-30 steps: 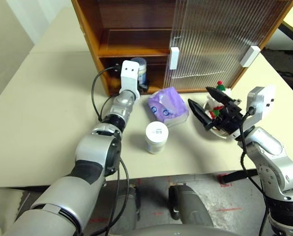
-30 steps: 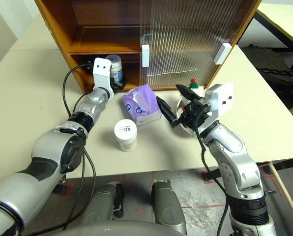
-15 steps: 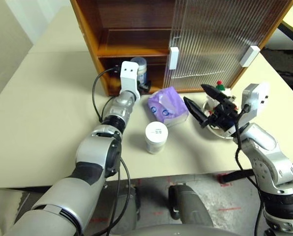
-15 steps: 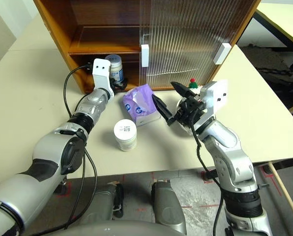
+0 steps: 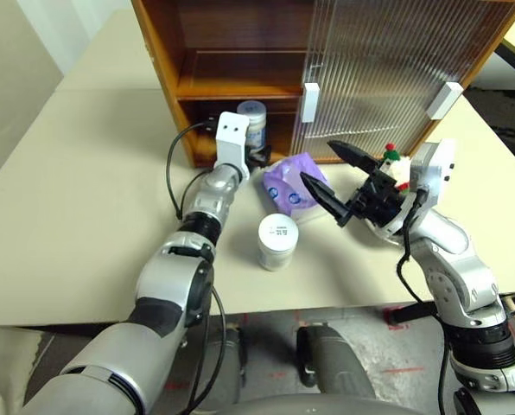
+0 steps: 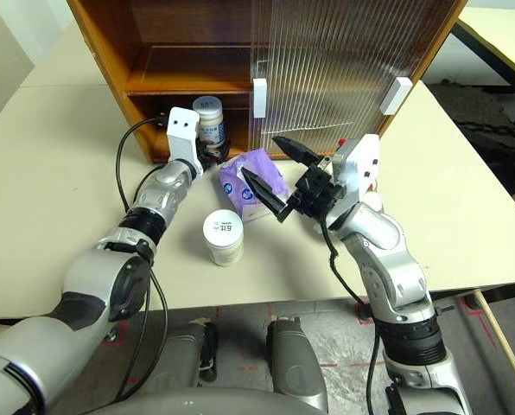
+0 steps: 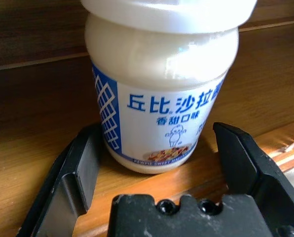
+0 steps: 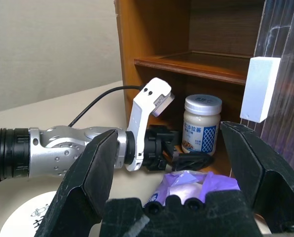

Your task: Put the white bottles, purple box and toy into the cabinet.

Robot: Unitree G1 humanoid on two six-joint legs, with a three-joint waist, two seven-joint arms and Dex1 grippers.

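Observation:
One white bottle stands on the lower shelf of the cabinet, in its open left half. My left gripper is open at that shelf's edge, a finger on each side of the bottle's base with gaps showing. The other white bottle stands on the table in front of the purple box. My right gripper hangs open over the purple box, pointing towards the cabinet and holding nothing. The toy peeks out behind the right wrist, mostly hidden.
A ribbed sliding door with white handles covers the cabinet's right half. The upper shelf on the open side holds nothing. A black cable loops beside my left forearm. The table's front edge runs just in front of the standing bottle.
My right gripper has swung left and up from beside the toy to above the purple box, turning towards the cabinet. The left gripper stays at the shelved bottle.

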